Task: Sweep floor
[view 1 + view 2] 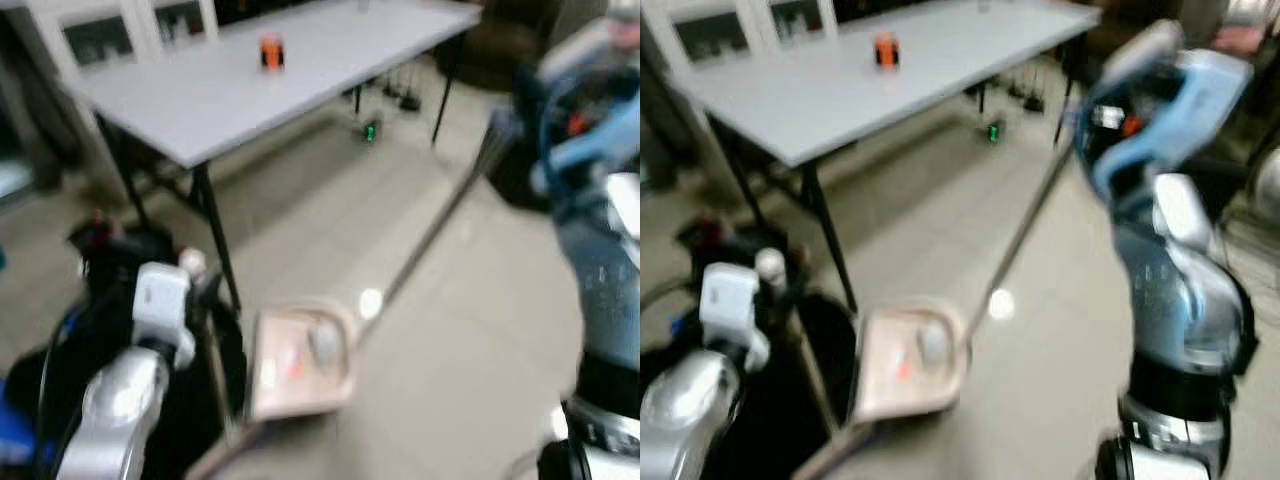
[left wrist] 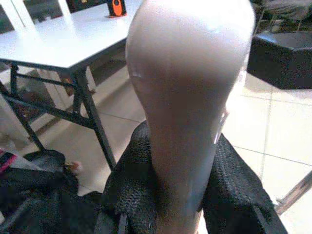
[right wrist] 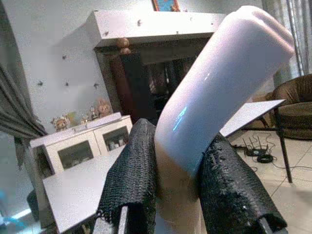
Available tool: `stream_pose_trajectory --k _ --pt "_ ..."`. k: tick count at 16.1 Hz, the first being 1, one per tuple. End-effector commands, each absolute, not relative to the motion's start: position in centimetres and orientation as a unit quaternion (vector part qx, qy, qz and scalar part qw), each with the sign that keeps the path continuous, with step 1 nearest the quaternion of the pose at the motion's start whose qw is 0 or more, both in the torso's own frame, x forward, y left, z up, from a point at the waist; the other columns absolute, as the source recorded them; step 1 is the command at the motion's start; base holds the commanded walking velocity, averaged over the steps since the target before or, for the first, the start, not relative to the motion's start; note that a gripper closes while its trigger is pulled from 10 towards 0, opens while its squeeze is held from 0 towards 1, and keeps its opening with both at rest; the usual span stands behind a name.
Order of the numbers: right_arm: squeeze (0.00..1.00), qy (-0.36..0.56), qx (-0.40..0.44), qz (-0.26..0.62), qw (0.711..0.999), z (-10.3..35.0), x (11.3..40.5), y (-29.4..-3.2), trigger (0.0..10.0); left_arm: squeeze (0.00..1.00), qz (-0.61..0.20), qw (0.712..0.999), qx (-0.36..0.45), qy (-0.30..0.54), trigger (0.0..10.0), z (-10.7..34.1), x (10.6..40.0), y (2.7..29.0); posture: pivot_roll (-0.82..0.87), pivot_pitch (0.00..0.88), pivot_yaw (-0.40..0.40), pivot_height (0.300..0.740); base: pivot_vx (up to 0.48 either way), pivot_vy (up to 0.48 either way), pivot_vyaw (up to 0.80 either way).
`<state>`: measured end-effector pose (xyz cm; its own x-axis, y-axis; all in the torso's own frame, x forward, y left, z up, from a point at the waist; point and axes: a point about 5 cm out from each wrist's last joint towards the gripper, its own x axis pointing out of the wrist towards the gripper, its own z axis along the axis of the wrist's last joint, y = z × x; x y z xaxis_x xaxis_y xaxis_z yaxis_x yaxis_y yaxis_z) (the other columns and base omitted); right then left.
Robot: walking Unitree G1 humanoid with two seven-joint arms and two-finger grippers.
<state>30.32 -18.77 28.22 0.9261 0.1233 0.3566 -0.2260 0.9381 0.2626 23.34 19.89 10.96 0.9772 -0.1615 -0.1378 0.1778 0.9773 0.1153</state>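
A pale pink dustpan point(image 1: 300, 362) hangs low over the tiled floor with small orange and grey bits in it. The broom's handle point(image 2: 187, 97) sits between the black fingers of my left gripper point(image 2: 178, 190), which is shut on it. The dustpan's own thin stick point(image 1: 430, 235) slants from the upper right down to the dustpan. My right gripper point(image 3: 178, 161) is shut on the stick's pale rounded top end point(image 3: 229, 78), held high on the right point(image 1: 1140, 110). A small white spot point(image 1: 370, 301) lies on the floor by the stick's lower end. The eye views are blurred.
A grey table point(image 1: 250, 85) on black legs stands ahead to the left, with an orange object point(image 1: 271, 52) on it. A black bag point(image 1: 810, 380) sits by my left arm. White cabinets point(image 1: 100, 35) line the back. A dark seat point(image 2: 282, 53) stands to the right.
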Motion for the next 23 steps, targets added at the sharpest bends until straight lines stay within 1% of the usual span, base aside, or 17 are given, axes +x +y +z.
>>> stream_pose_trajectory --k 1,2,7,11,15,17,21,23 --pt "0.0 -0.199 0.151 0.073 0.966 29.3 30.0 -19.7 10.0 0.0 -0.091 0.993 0.066 0.045 10.0 11.7 23.5 19.5 -0.01 0.0 0.024 0.74 0.349 0.0 0.0" --pt "0.0 -0.199 0.152 0.072 0.965 29.3 30.1 -19.7 10.0 0.0 -0.091 0.993 0.066 0.045 10.0 11.7 23.4 19.5 0.0 0.0 0.02 0.74 0.345 0.0 0.0" --pt "0.0 -0.201 0.151 0.068 0.966 29.3 30.2 -19.8 10.0 0.0 -0.086 0.992 0.068 0.055 10.0 11.3 23.2 19.6 0.0 0.0 0.019 0.74 0.0 0.0 0.0" --pt "0.0 -0.209 0.134 0.054 0.967 29.0 30.5 -20.3 10.0 0.0 -0.086 0.992 0.069 0.059 10.0 11.1 23.1 19.4 0.0 0.0 0.016 0.74 0.0 0.0 0.0" --pt "0.0 -0.242 0.1 0.029 0.965 29.0 31.1 -20.3 10.0 0.0 -0.084 0.992 0.072 0.062 10.0 11.0 23.1 19.4 0.0 0.0 0.014 0.74 0.0 0.0 0.0" --pt "0.0 -0.255 0.078 0.038 0.963 29.0 31.6 -19.6 10.0 0.0 -0.082 0.992 0.073 0.06 10.0 11.1 23.2 19.4 0.01 0.0 0.018 0.74 0.0 0.0 0.0" --pt "0.0 -0.287 0.023 0.082 0.954 29.6 32.3 -16.9 10.0 0.0 -0.084 0.992 0.078 0.058 10.0 11.2 23.3 19.4 0.01 0.0 0.017 0.74 0.0 0.0 0.0" --pt "0.0 -0.305 -0.016 0.122 0.944 29.6 32.3 -14.5 10.0 0.0 -0.082 0.992 0.081 0.055 10.0 11.3 23.3 19.5 0.02 0.0 0.017 0.74 0.0 0.0 0.0"
